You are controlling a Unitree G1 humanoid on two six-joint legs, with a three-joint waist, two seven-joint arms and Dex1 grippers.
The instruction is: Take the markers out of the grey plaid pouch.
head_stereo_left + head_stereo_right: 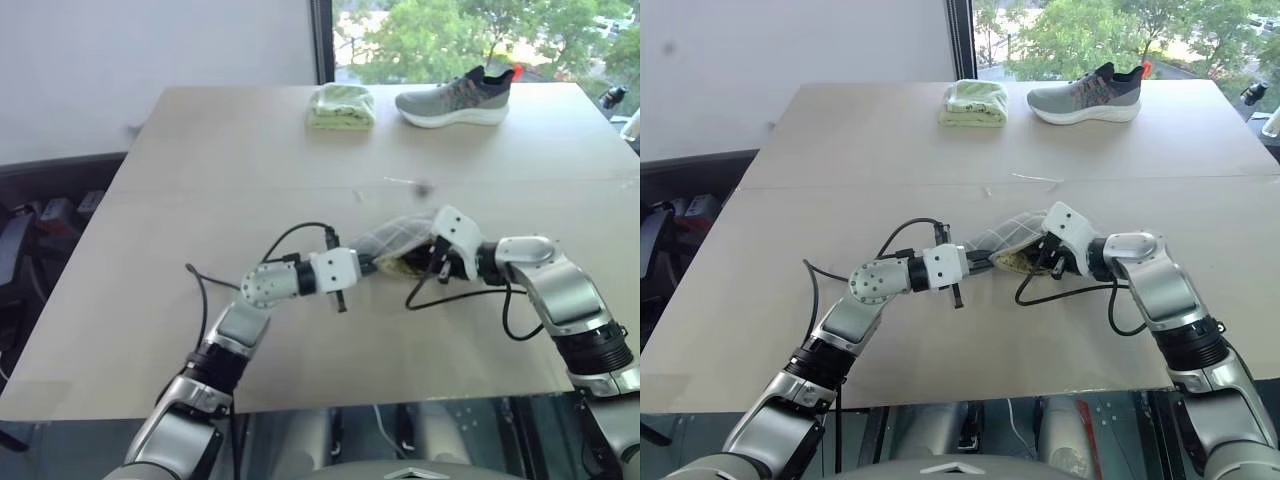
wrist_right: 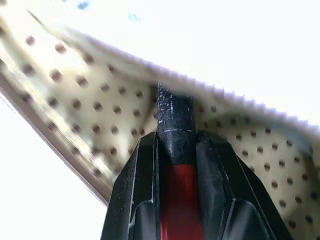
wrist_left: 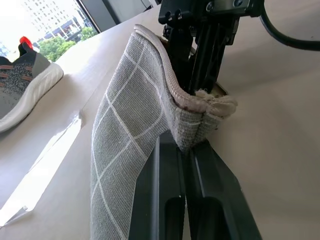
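Pinching the soft grey plaid fabric pouch [image 3: 130,135] rim, the left gripper [image 3: 186,150] faces the right gripper [image 2: 175,145], clamped on a dark red-ended marker [image 2: 175,125] inside

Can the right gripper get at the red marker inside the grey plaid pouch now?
Probably yes: the right gripper is inside the grey plaid pouch, closed on the red marker. The left gripper pinches the pouch's rim, holding it open.
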